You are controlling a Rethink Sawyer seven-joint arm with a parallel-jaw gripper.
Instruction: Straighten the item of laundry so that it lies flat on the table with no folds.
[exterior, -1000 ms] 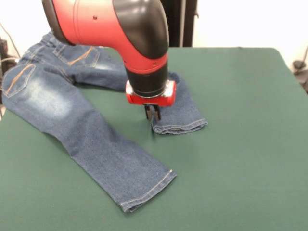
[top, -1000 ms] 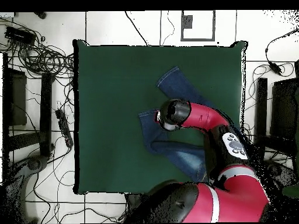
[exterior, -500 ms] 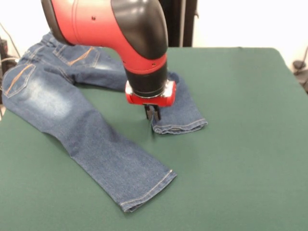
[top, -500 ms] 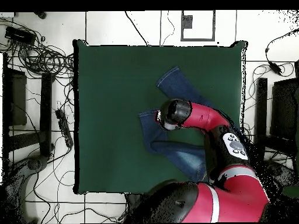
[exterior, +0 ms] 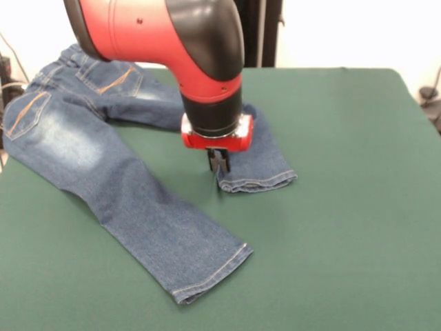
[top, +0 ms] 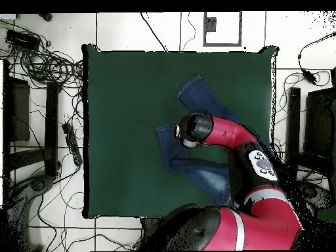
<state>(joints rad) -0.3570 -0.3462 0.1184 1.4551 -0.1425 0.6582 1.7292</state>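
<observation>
My black gripper (exterior: 219, 163) hangs below the red collar of my red and black arm (exterior: 207, 76), its tips down at the corner of the hem of the shorter-looking leg of the small pair of faded blue denim jeans (exterior: 103, 158). The fingers look close together, but I cannot tell whether they pinch the cloth or merely touch it. Compared with half a second ago, almost nothing differs: my wrist has shifted very slightly, while the gripper tips sit at the same spot on the hem and the jeans have not moved.

The jeans lie seat-up on the large dark green felt-covered table (exterior: 344, 207), waistband and orange-stitched back pockets toward one corner. One leg runs long and straight toward the near edge; the other bends away under my arm, ending in the hem beside my gripper. In the overhead view my arm (top: 220, 131) covers the middle of the jeans (top: 197, 95), both legs spreading out from it across the table (top: 118, 98).
</observation>
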